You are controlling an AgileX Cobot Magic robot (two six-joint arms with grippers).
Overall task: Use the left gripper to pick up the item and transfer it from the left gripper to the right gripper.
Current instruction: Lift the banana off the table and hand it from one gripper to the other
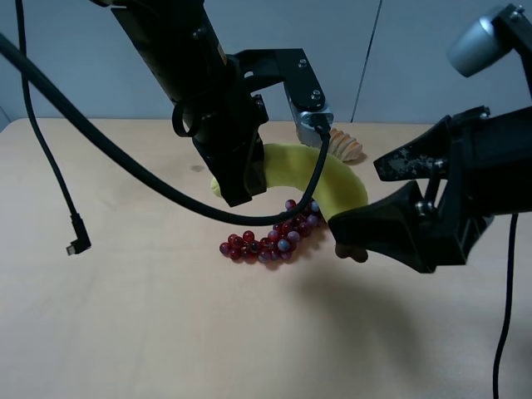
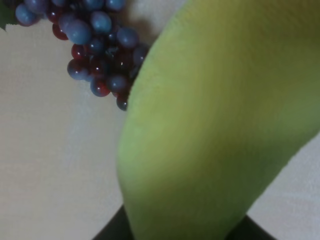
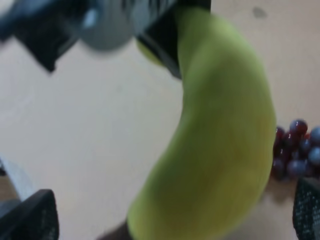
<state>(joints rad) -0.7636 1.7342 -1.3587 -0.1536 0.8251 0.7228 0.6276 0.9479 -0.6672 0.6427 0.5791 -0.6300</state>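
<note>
The yellow banana (image 1: 332, 179) hangs above the table, held near its left end by my left gripper (image 1: 239, 184), which is shut on it. The banana fills the left wrist view (image 2: 210, 130), with dark finger parts at its base. My right gripper (image 1: 357, 198) is open, with one jaw on each side of the banana's right end, near the brown stem tip (image 1: 353, 253). In the right wrist view the banana (image 3: 225, 140) lies between the widely spread fingers (image 3: 30, 215), apart from both. The left gripper (image 3: 160, 25) grips the banana's far end there.
A red-purple grape bunch (image 1: 270, 239) lies on the table under the banana and also shows in the left wrist view (image 2: 95, 40). A ribbed bread roll (image 1: 346, 144) lies behind. A loose black cable with a plug (image 1: 76, 243) dangles at the left over the tan table (image 1: 125, 332).
</note>
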